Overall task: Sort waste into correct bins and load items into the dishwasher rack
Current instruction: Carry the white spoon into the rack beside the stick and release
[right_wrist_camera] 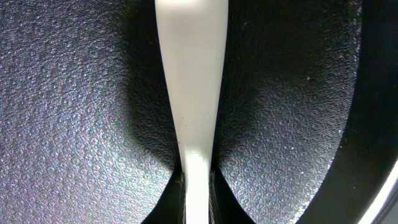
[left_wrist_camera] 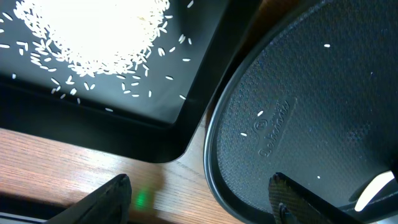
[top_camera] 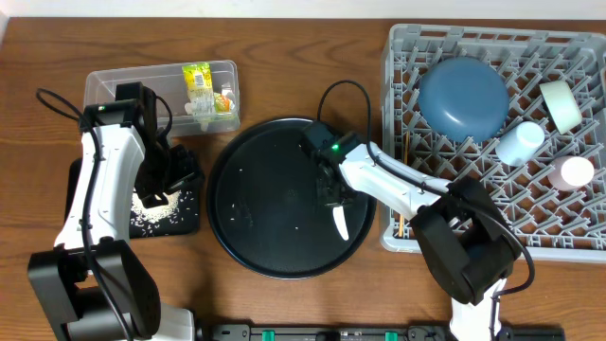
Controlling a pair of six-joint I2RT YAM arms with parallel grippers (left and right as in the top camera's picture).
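My right gripper (top_camera: 331,194) (right_wrist_camera: 198,180) is shut on a flat white utensil (top_camera: 341,223) (right_wrist_camera: 189,74) and holds it just over the large round black tray (top_camera: 275,218). My left gripper (top_camera: 175,178) (left_wrist_camera: 199,199) is open and empty, well above the right edge of the shallow black tray (top_camera: 189,223) (left_wrist_camera: 124,124), beside the round tray's rim (left_wrist_camera: 214,155). A pile of rice (top_camera: 151,213) (left_wrist_camera: 99,31) lies in the shallow tray. Yellow-green wrappers (top_camera: 199,78) lie in the clear tub (top_camera: 114,85). The rack (top_camera: 398,57) holds the blue plate (top_camera: 464,98), cream bowl (top_camera: 561,102), pale blue cup (top_camera: 521,142) and whitish cup (top_camera: 573,173).
A few stray rice grains (left_wrist_camera: 326,45) dot the round tray. A thin wooden stick (top_camera: 407,152) stands at the rack's left side. The rack's left wall is close to my right arm. My left arm covers part of the shallow tray.
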